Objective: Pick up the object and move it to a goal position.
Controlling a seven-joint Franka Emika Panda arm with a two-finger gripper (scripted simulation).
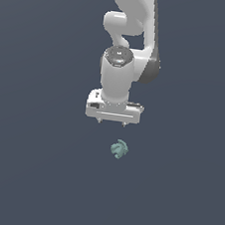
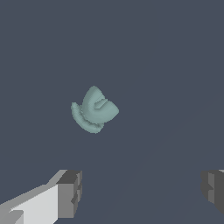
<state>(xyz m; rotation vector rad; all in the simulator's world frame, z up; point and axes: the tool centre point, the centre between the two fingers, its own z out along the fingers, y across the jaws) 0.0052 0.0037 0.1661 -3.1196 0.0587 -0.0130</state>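
The object (image 1: 119,149) is a small pale teal-green lumpy thing with curled lobes, lying on the dark grey floor. It also shows in the wrist view (image 2: 94,110). My white gripper (image 1: 111,121) hangs above the object, slightly toward the exterior view's left of it, apart from it. In the wrist view the gripper (image 2: 142,192) is open, with its grey fingertips (image 2: 70,192) far apart and nothing between them. The object lies beyond the fingertips, not between them.
The dark grey floor (image 1: 31,174) spreads flat around the object. The white arm (image 1: 128,26) rises behind the gripper in the exterior view.
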